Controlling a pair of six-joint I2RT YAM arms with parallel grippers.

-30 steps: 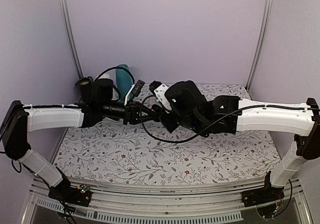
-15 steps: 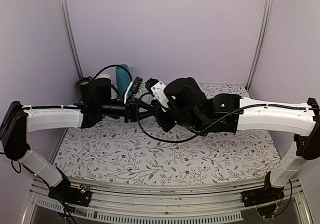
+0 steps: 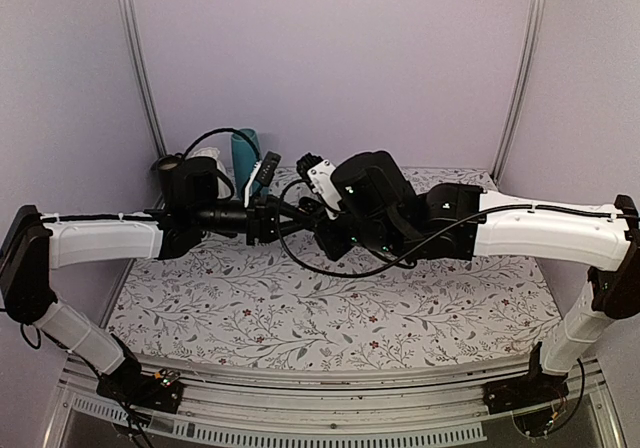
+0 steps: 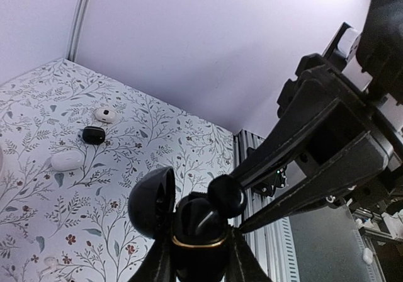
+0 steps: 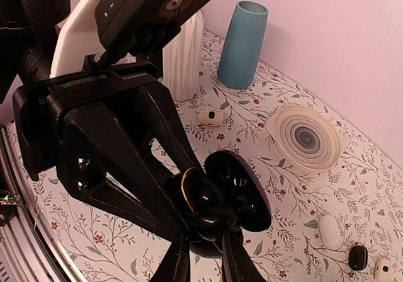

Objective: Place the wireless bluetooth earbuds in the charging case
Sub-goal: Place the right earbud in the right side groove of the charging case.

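In the left wrist view my left gripper (image 4: 200, 236) is shut on the black charging case (image 4: 196, 252), which has a gold rim and its lid swung open to the left. It holds the case in the air above the cloth. My right gripper (image 5: 213, 231) is shut on a glossy black earbud (image 5: 219, 218). The earbud sits at the case's open mouth and touches its rim, as the left wrist view also shows (image 4: 227, 194). A second dark earbud (image 4: 203, 222) seems to lie inside the case. In the top view both grippers (image 3: 300, 226) meet mid-air, with the case hidden.
A teal cup (image 5: 242, 46) and a white ribbed vase (image 5: 182, 58) stand at the back left. A round ringed dish (image 5: 305, 137) lies beside them. A white oval pebble (image 5: 329, 230), a small black object (image 5: 357, 255) and small white cases (image 5: 211, 116) lie on the floral cloth.
Both wrists have barely moved, staying together. The right gripper has brought the earbud closer onto the case held by the left gripper.
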